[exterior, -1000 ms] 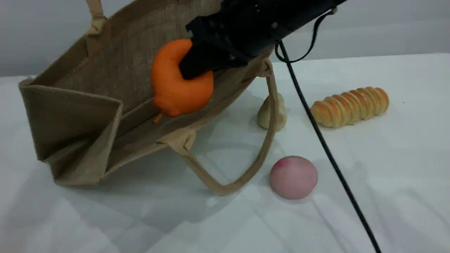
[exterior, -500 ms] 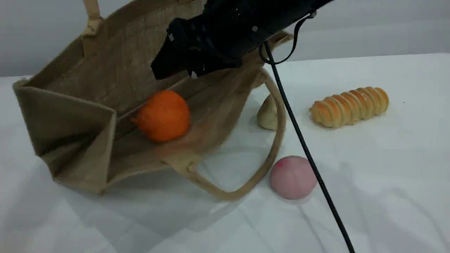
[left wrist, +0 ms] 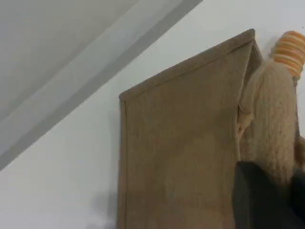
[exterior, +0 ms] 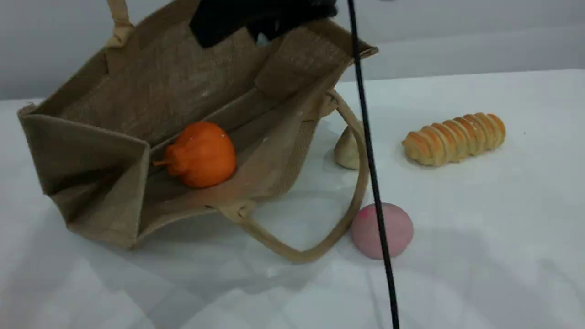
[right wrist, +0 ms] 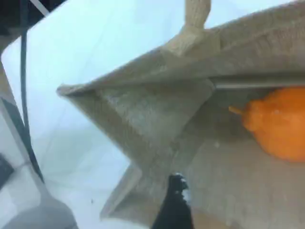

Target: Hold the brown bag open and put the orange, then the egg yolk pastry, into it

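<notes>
Starting with the scene view: bag lying tilted on the table, mouth toward the camera, far wall held up out of frame; orange resting inside on the lower wall, stem to the left; pastry on the table just right of the bag mouth, partly behind the lower handle; pink ball and bread roll further right. Right gripper sits at the top edge above the bag, apart from the orange, holding nothing I can see; its cable crosses in front of pastry and ball. Risks, as I judge them: the cable or handle loop could snag on the way to the pastry; the ball sits near enough to be taken by mistake; the orange could roll out over the low lip if the bag sags. Left wrist view: left gripper clamped on the bag's upper handle, side panel hanging below, roll end peeking past; a slip here would collapse the mouth. Right wrist view: one fingertip at the bottom edge over the bag interior, orange off to the right and clear of it; the jaws' spread I cannot tell from this view, pastry not in frame.
</notes>
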Available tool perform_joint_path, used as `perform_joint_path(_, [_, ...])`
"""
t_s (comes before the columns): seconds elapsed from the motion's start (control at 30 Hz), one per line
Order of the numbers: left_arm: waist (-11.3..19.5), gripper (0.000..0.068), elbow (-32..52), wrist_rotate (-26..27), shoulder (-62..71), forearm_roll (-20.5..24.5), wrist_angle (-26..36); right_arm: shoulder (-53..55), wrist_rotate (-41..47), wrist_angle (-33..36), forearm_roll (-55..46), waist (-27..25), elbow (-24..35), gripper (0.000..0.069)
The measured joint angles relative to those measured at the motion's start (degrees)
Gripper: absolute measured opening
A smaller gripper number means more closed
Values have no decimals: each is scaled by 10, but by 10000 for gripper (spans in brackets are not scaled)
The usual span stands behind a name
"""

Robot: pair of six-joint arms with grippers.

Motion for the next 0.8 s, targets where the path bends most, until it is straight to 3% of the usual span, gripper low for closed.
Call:
perform_joint_path(0.27, [0, 86, 0, -1, 0, 1, 0, -82, 194, 64, -230, 0, 0, 570])
perform_joint_path(0.47, [0, 86, 0, -17, 0, 1, 0, -95, 282, 139, -369, 0, 1, 570])
perform_joint_path(0.6, [0, 86, 0, -17, 0, 4, 0, -94, 299, 150, -396, 0, 1, 570])
perform_joint_path(0.8, [0, 86, 0, -17, -1, 5, 0, -71, 303, 89, -393, 0, 6, 570])
